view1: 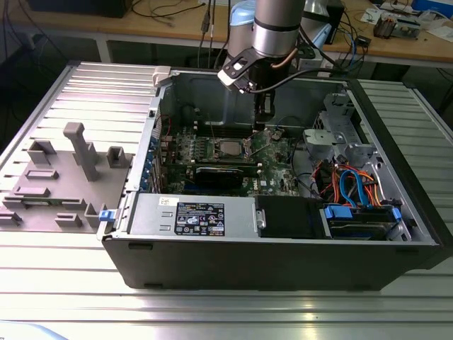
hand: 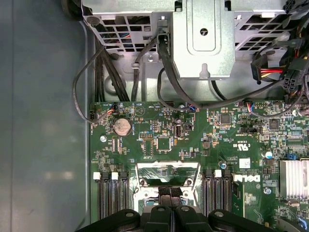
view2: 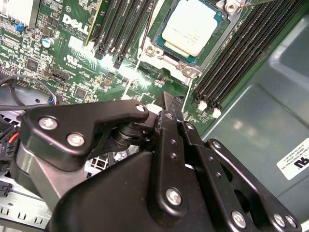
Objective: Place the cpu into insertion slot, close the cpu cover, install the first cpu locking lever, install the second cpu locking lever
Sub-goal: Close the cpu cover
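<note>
In the exterior view my gripper (view1: 263, 122) reaches down into the open computer case, just to the exterior view's right of the insertion slot (view1: 228, 148) on the green board. The cpu (view2: 192, 28), with its dull silver top, lies in the slot. The cpu cover (view2: 166, 60), a silver frame, stands open, tilted up off it. A thin metal lever (view2: 251, 2) runs past one corner of the socket. In the first wrist view my black fingertips (hand: 164, 192) sit together right over the socket's shiny frame (hand: 166, 170) and hide the chip. The gripper (hand: 169, 191) is shut with nothing seen in it.
Long black memory slots (view2: 125, 29) flank the socket on both sides. A finned heatsink (hand: 294, 179), a metal drive cage (hand: 203, 38) and cable bundles (hand: 104, 67) surround the board. The case walls (view1: 283, 262) enclose it. A grey fixture (view1: 64, 177) lies outside, at the exterior view's left.
</note>
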### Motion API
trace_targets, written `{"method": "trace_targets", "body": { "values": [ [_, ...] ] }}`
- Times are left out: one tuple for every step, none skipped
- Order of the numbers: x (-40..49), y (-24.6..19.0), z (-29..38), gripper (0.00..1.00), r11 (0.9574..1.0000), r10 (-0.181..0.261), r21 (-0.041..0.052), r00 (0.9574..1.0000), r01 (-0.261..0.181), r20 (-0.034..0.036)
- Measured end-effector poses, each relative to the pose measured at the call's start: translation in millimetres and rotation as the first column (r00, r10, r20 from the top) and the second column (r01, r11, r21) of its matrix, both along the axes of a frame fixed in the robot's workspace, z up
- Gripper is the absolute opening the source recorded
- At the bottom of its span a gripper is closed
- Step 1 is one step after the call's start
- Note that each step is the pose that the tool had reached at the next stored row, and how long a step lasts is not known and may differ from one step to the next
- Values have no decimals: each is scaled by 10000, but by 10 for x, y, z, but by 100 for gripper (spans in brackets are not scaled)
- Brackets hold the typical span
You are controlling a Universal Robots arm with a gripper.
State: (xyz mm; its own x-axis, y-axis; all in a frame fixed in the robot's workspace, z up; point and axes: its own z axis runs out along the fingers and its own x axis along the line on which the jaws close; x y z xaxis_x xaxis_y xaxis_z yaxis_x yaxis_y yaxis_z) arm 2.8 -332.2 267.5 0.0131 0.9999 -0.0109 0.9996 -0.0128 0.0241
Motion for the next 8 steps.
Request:
{"method": "trace_targets", "body": {
  "values": [
    [1,0,0,11,10000,0,0,10000,0,0],
    [6,0,0,11,10000,3,-1,10000,-3,0],
    [17,0,0,11,10000,1,-1,10000,-1,0],
    [59,0,0,11,10000,1,0,10000,-1,-1],
    [107,0,-2,11,10000,1,1,10000,-1,-1],
    [150,0,-4,11,10000,0,1,10000,0,-2],
    [189,0,-7,11,10000,2,0,10000,-2,-2],
    [248,0,-11,11,10000,0,-1,10000,0,-3]
  ]
}}
